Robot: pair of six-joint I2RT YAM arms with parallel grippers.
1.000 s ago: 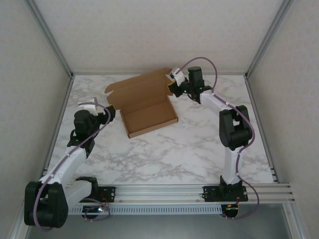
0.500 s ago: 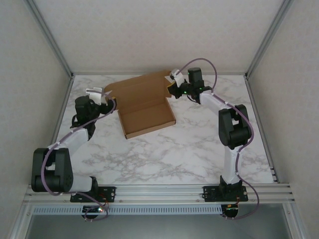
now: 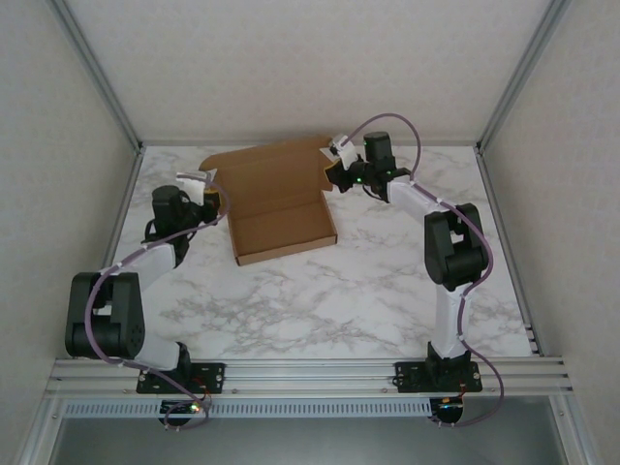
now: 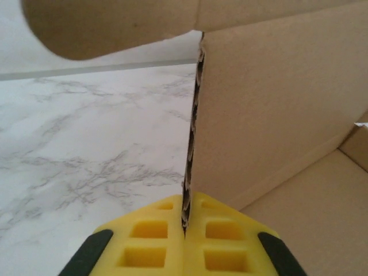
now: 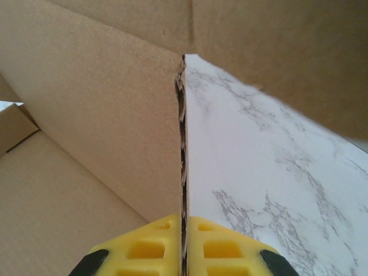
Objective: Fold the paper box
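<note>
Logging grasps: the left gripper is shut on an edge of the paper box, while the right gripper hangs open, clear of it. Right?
No: the right gripper is also shut on the paper box, yellow fingers clamping a cardboard edge, as the right wrist view shows. The left gripper is as stated.

1 camera looks down from behind; 2 wrist cameras closely face the shared paper box [image 3: 281,218].

The paper box [image 3: 281,208] is plain brown cardboard and is open, in the upper centre of the top view. Its shallow rectangular tray [image 3: 287,230] lies flat, slightly rotated. The lid panel [image 3: 266,172] stands tilted up behind the tray, with rounded side flaps.
</note>
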